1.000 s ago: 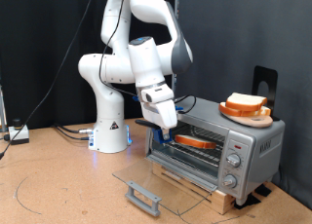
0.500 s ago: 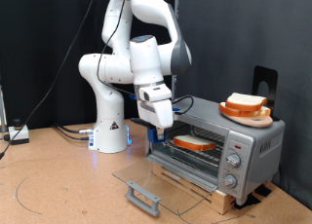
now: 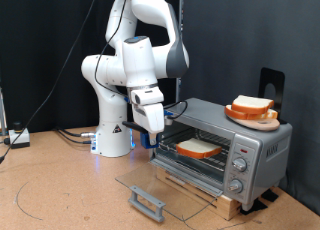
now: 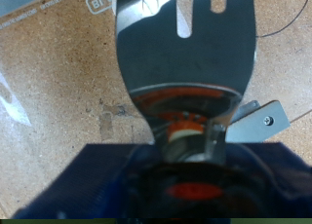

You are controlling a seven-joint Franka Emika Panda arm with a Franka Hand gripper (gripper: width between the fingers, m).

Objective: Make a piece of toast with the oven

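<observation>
Pincer (image 3: pixel 150 130) hangs at frame centre in the exterior view, just outside the oven's (image 3: pixel 222 148) left edge and above the lowered glass door (image 3: pixel 165 188); a metal spatula is held between its fingers. In the wrist view the spatula's shiny metal blade fills most of the picture over brown particleboard, and the fingers cannot be made out clearly.

Nearest the camera, the door lies flat, hinged down toward the lower centre of the frame, its grey bar handle (image 3: pixel 147 202) at the front edge. Behind it, the piece of toast (image 3: pixel 199 147) lies flat on the wire rack inside the oven; its long axis seems to run along the oven's width, from centre toward the right of the frame. Knobs (image 3: pixel 238 171) sit on the oven's right panel. On the oven roof, at right, a round pale tan plate (image 3: pixel 251 115) carries two more slices (image 3: pixel 253 105).

Everything stands on a brown table (image 3: pixel 50 190). Farther back rises the white arm's base (image 3: pixel 113 130), with a dark curtain behind it.
</observation>
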